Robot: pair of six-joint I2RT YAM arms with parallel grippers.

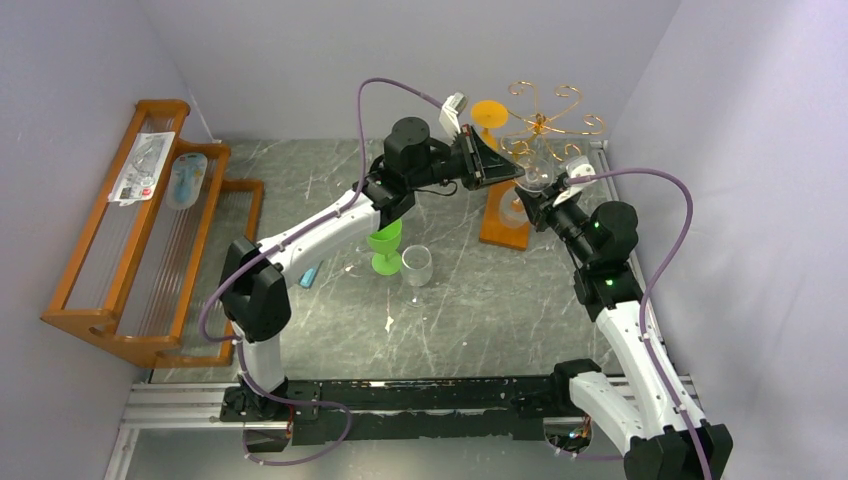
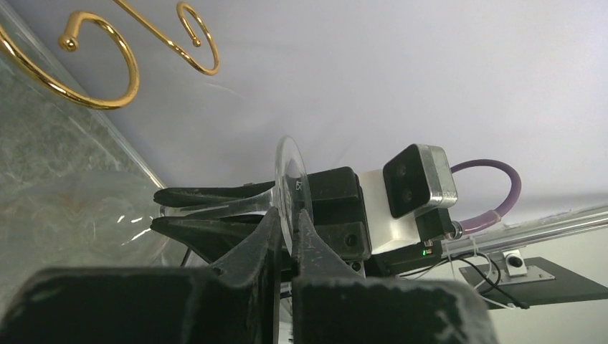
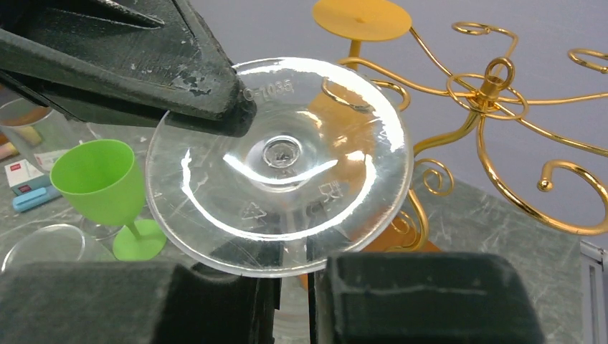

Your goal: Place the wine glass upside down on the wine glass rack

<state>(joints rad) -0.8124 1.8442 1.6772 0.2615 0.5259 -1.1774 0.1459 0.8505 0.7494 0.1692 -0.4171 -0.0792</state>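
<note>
Here, the left gripper [image 2: 288, 221] is clamped on the foot rim of the wine glass [image 2: 290, 168], and the right gripper [image 3: 297, 276] is closed on its stem. The glass is held in the air beside the wine glass rack [image 1: 541, 123] at the desk's [image 1: 320, 190] far right corner.

Pale lilac walls [image 1: 300, 60], grey marbled tabletop [image 1: 470, 320], slatted wooden rack [image 1: 100, 325]

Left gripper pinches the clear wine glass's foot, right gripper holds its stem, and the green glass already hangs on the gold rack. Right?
No. The green glass stands upright on the table, not on the gold rack; the right wrist view shows it. The rest holds: left gripper on the clear wine glass's foot, right gripper on its stem.
</note>
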